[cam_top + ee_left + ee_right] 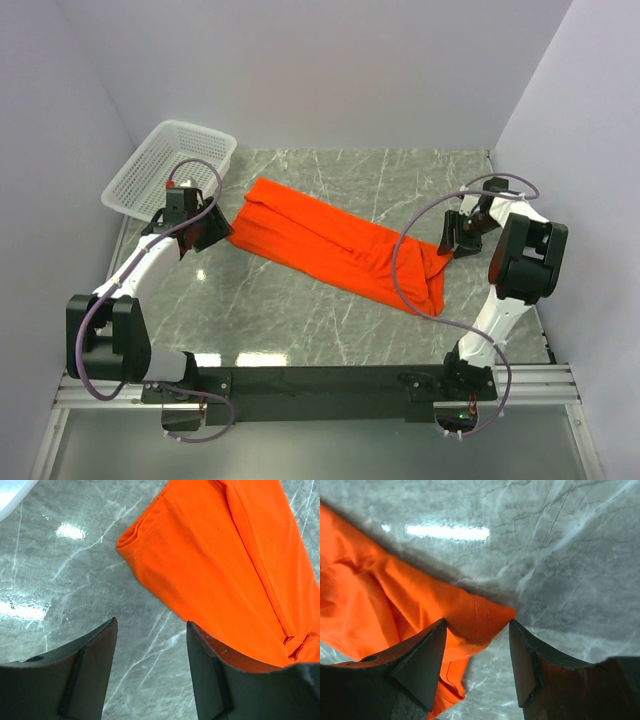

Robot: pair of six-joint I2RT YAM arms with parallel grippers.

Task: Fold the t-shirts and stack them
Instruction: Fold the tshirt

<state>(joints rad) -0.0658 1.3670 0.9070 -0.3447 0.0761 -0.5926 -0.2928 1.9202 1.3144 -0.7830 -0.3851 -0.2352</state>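
The t-shirt (340,245) is a plain, bright orange-red all over, its stitching the same colour. The bench (300,320) is grey-green with a marble pattern of thin white veins and glossy pale highlights. The basket (150,175) is white open mesh. The left arm (150,262) and right arm (500,310) alternate white and black sections, and their looping cables (400,270) are dull mauve. The left gripper (151,621) and right gripper (477,620) have matt black jaws. The walls (330,70) are pale lilac-white.
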